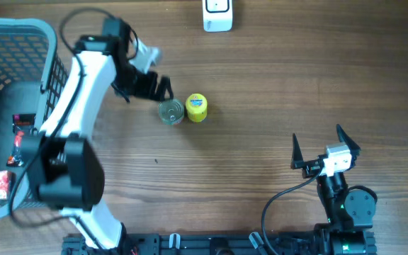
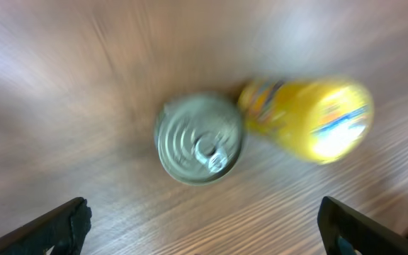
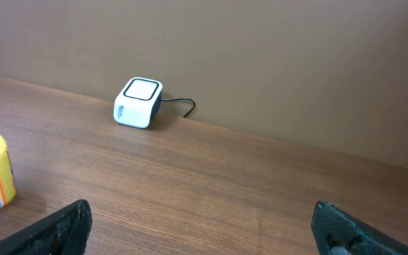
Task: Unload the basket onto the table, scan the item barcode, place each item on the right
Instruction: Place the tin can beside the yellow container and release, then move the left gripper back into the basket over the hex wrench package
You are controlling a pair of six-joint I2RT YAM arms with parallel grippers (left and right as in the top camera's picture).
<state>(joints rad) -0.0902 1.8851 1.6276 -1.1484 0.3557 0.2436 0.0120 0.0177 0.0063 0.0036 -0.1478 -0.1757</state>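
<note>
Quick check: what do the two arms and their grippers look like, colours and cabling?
Left arm: white links, black joint housings, looped black cable by the wrist. Right arm: mostly black, white wrist block, small green light, trailing black cable. Left gripper and right gripper: black tapered fingers.

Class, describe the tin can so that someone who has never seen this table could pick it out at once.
Start at the basket on the left of the table and look right, past the left gripper. Two small containers stand side by side there. The can is the left one: silver with a ringed metal lid, whereas the tub beside it is yellow.
</note>
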